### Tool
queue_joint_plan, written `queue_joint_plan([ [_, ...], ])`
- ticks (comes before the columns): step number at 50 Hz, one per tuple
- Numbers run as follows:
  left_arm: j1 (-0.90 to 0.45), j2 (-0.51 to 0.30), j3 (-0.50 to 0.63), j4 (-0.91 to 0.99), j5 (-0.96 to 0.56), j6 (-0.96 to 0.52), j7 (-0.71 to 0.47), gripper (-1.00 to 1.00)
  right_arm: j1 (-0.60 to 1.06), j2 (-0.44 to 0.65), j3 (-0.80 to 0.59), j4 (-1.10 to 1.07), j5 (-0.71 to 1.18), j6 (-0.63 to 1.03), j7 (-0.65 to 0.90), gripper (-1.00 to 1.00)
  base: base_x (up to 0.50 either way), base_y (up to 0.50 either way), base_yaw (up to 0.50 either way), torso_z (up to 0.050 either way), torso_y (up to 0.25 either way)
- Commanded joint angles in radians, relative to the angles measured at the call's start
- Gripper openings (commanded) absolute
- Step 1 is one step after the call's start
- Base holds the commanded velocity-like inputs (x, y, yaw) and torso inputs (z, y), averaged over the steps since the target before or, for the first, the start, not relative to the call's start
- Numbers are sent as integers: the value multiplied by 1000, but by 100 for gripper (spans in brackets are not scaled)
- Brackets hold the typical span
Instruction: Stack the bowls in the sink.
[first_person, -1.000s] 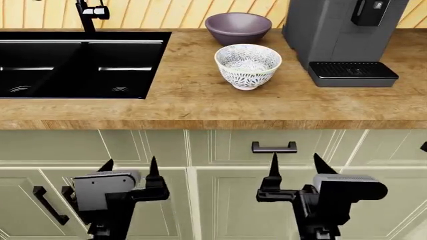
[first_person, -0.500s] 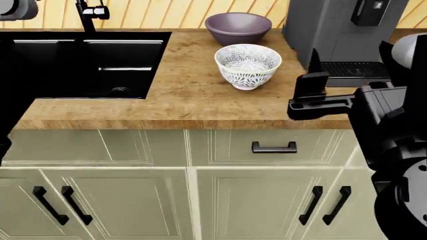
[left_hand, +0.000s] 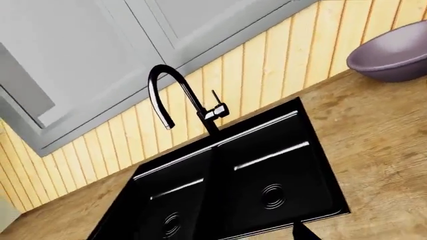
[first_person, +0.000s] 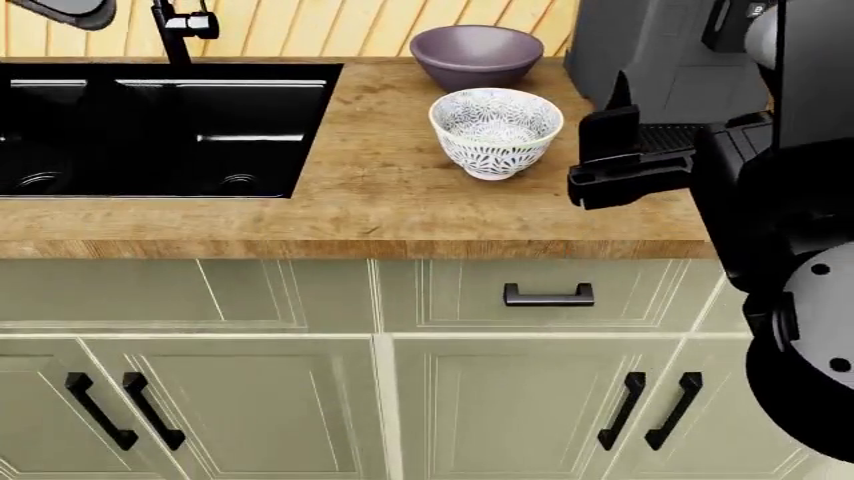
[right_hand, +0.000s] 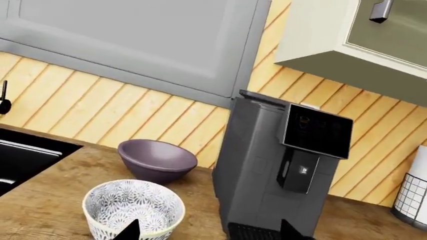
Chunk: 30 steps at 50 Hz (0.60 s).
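Note:
The black double-basin sink (first_person: 160, 130) lies in the counter at the left, its faucet (first_person: 171, 25) behind it. A mauve-purple bowl (first_person: 477, 55) stands at the back of the counter. The white patterned bowl (first_person: 495, 130) stands just in front of it, both upright and outside the sink. My right gripper (right_hand: 210, 231) is open, level with the white bowl (right_hand: 133, 207) and to its right, one finger (first_person: 617, 115) showing. My left gripper (left_hand: 213, 236) hovers over the sink (left_hand: 267, 170); only one fingertip (left_hand: 301, 233) shows, set wide, so it is open and empty.
A grey coffee machine (first_person: 667, 60) with a drip tray stands right of the bowls, just behind my right gripper. A wire basket (right_hand: 412, 197) sits further right. Wall cabinets (left_hand: 80, 60) hang above the faucet. Below the counter's front edge are cabinet doors and a drawer handle (first_person: 549, 294).
Both arms have risen from in front of the lower cabinets to counter height. The right gripper moved in beside the white bowl; the left arm moved over the sink.

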Motion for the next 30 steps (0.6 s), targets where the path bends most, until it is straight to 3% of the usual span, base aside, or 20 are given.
queue_joint_plan([
  [1, -129, -50, 196, 14, 9, -21, 56, 100, -13, -27, -16, 24, -64, -16, -64, 100, 0, 0, 0, 0, 0],
  [13, -165, -67, 232, 9, 14, 34, 117, 100, -7, -41, -41, 22, -126, -20, -134, 100, 8, 1, 0, 0, 0],
  [22, -157, -74, 221, 14, 31, 70, 145, 100, -7, -39, -48, 14, -148, -25, -151, 100, 207, 358, 0, 0, 0],
  [30, -164, -72, 230, 15, 29, 92, 142, 100, -21, -42, -41, 34, -150, -43, -136, 100, 24, 0, 0, 0, 0],
])
